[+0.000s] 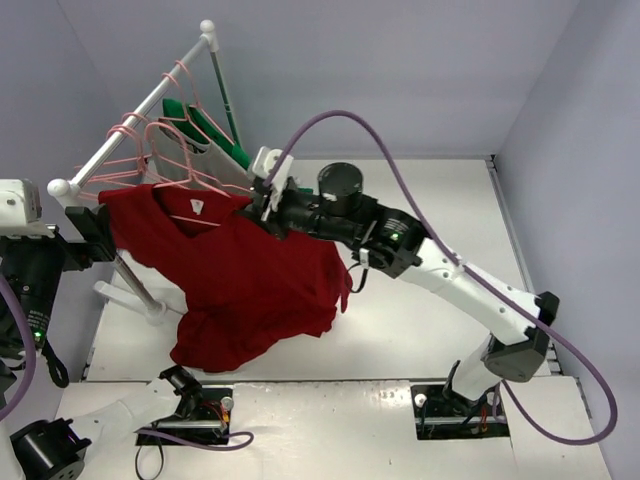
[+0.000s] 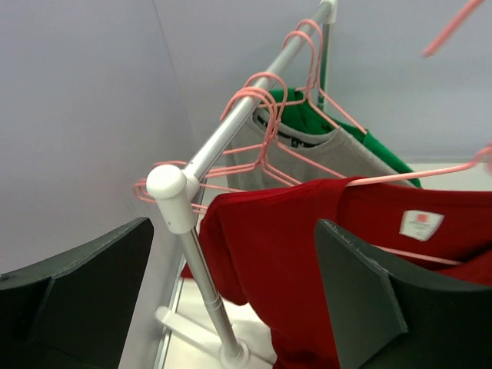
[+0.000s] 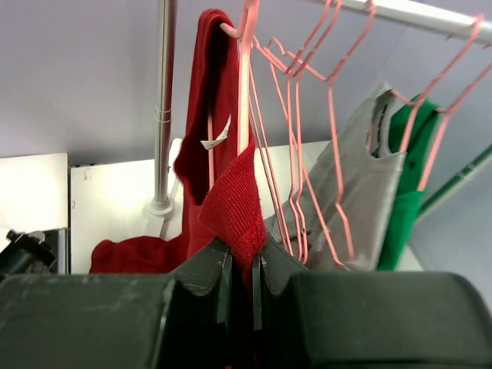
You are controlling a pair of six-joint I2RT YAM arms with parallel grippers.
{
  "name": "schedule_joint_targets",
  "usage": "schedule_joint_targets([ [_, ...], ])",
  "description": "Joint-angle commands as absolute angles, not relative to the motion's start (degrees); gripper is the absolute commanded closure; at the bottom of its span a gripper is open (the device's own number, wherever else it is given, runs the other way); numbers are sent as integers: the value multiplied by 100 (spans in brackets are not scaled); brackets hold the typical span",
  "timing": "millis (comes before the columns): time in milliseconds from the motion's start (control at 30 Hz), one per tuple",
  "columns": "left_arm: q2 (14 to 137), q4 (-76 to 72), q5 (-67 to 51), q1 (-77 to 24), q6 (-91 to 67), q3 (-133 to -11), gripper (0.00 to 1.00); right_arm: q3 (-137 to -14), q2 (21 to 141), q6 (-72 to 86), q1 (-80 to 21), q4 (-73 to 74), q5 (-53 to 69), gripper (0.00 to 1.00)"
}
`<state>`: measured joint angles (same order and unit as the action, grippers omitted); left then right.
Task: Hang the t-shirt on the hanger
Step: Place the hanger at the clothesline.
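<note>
you've got three garments: one red t-shirt (image 1: 250, 280), one grey shirt (image 2: 307, 154) and one green garment (image 2: 384, 154). there's one rail (image 2: 231, 121). pink hangers (image 3: 244, 84) number at least four; they overlap too much for an exact count. two end effectors: the left end effector (image 2: 234, 254) and the right end effector (image 3: 242, 265).

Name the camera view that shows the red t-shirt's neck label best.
Left wrist: the neck label faces the camera, large, on the t-shirt. Top external shows it tiny; right wrist shows only a curled white sliver.
</note>
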<state>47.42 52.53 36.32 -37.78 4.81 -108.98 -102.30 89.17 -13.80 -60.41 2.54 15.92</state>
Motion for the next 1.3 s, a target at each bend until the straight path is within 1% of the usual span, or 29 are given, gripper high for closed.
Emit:
schedule_joint_targets([
  [0, 4796, 5536, 3955, -3762, 139, -10894, 19, -10192, 9325, -1248, -6263, -1159, 998, 100],
  [167, 4523, 5951, 3955, -3762, -406, -10542, 19, -10306, 9904, -1227, -6351, -1731, 590, 100],
  [367, 4159, 6438, 3838, -3762, -899, -10034, 19, -11153, 10868, -1350, -6461, -2112, 305, 100],
  [467, 4047, 6566, 3766, -3756, -1070, -9884, 19, -11541, 11159, -1446, -6529, -2201, 204, 100],
  [567, 4004, 6681, 3689, -3762, -1184, -9840, 19, -11639, 11188, -1526, -6586, -2355, 139, 100],
  [733, 3940, 6747, 3551, -3756, -1287, -9779, 19, -11058, 10782, -1621, -6639, -2734, 32, 100],
  [833, 3915, 6762, 3563, -3762, -1274, -9735, 19, -11059, 10743, -1633, -6645, -2777, 104, 100],
  [967, 3958, 6785, 3568, -3762, -1248, -9741, 19, -11516, 11124, -1664, -6642, -2754, 230, 100],
  [1100, 3999, 6805, 3576, -3756, -1225, -9762, 19, -12181, 11744, -1570, -6633, -2634, 339, 100],
  [1267, 3981, 6873, 3621, -3762, -1231, -9728, 19, -12339, 12096, -1369, -6592, -2628, 404, 100],
])
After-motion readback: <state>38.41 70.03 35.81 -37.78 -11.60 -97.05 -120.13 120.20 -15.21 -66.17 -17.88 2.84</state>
